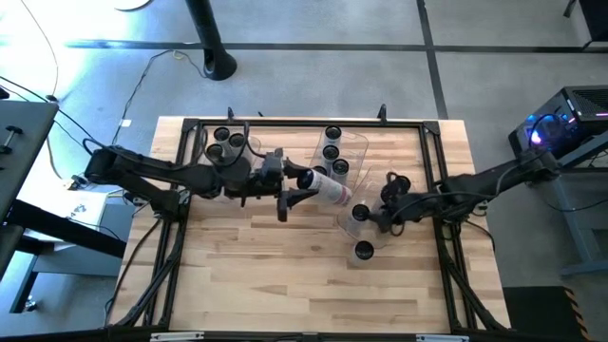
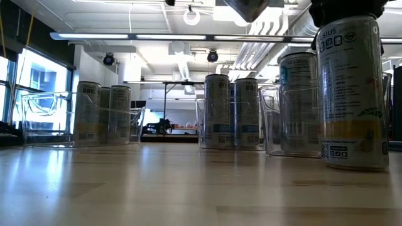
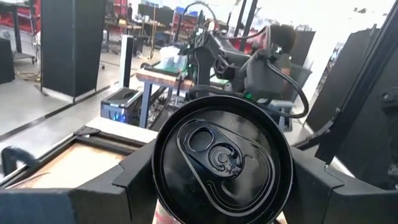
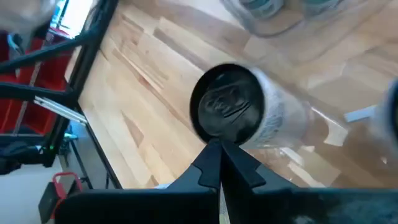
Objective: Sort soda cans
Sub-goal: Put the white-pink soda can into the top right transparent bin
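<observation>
Soda can (image 1: 328, 186) sideways betw left gripper (image 1: 302, 189) fingers, off table

Near soda can (image 2: 352, 94) top cut off; held can (image 3: 222, 158) bottom cropped.

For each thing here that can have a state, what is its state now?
left gripper: closed on a soda can, holding it sideways above the table
held soda can: lifted, lying horizontal
right gripper: shut, empty, just beside a standing can
can by right gripper: upright
cans in left bin: upright
front can: upright, outside the bins
</observation>
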